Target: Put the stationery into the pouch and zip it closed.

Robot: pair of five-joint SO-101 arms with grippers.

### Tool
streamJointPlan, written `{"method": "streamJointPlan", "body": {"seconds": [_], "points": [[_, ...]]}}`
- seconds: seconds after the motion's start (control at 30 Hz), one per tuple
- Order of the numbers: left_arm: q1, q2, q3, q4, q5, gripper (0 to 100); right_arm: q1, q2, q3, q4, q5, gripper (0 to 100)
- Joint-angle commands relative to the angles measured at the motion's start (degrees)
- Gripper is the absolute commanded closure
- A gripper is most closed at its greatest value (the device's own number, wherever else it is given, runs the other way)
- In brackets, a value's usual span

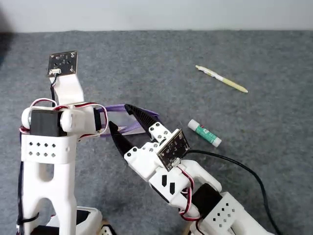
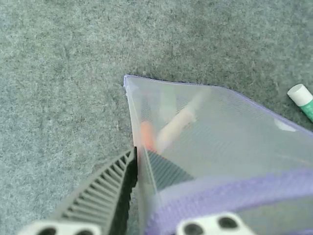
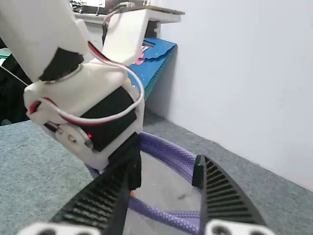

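Pouch (image 2: 210,127) edge inside left claw (image 2: 139,164); right claw (image 3: 166,171) astride its rim

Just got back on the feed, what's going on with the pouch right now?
The left gripper holds the mesh pouch by its edge, with an orange item and a pale item already inside. The right gripper is open, with the pouch's purple rim between its fingers. A pen and a glue stick lie out on the grey table, not yet packed.
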State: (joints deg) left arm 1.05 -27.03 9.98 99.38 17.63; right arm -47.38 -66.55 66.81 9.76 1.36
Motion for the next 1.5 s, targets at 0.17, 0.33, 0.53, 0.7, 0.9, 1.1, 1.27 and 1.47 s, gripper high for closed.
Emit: {"method": "streamJointPlan", "body": {"seconds": [0.17, 0.33, 0.53, 0.7, 0.9, 1.1, 1.27, 1.47], "points": [[0.0, 0.5, -1.6, 0.5, 0.6, 99, 11.0, 0.9, -17.6, 16.5, -1.0, 80.9], [0.0, 0.4, -1.6, 0.5, 0.6, 99, 19.7, 1.5, -25.1, 29.4, -4.6, 80.9], [-0.4, 0.4, -1.6, 0.5, 0.6, 99, 30.6, 8.7, -32.6, 43.2, -4.7, 80.9], [-0.4, 0.2, -1.5, 0.8, 0.6, 99, 33.5, 21.6, -38.9, 55.9, -1.8, 80.9], [-0.4, 0.2, -1.5, 0.7, 0.6, 99, 37.2, 42.7, -46.2, 62.1, 6.4, 80.8], [-0.4, 0.1, -1.5, 0.9, 0.6, 99, 39.9, 62.1, -57.3, 67.6, 15.4, 80.5], [-0.4, 0.1, -1.5, 0.7, 0.6, 99, 39.8, 73.0, -65.2, 68.4, 22.5, 80.5], [-0.4, 0.1, -1.5, 0.6, 0.6, 99, 39.7, 83.6, -71.7, 68.2, 25.3, 80.7]]}}
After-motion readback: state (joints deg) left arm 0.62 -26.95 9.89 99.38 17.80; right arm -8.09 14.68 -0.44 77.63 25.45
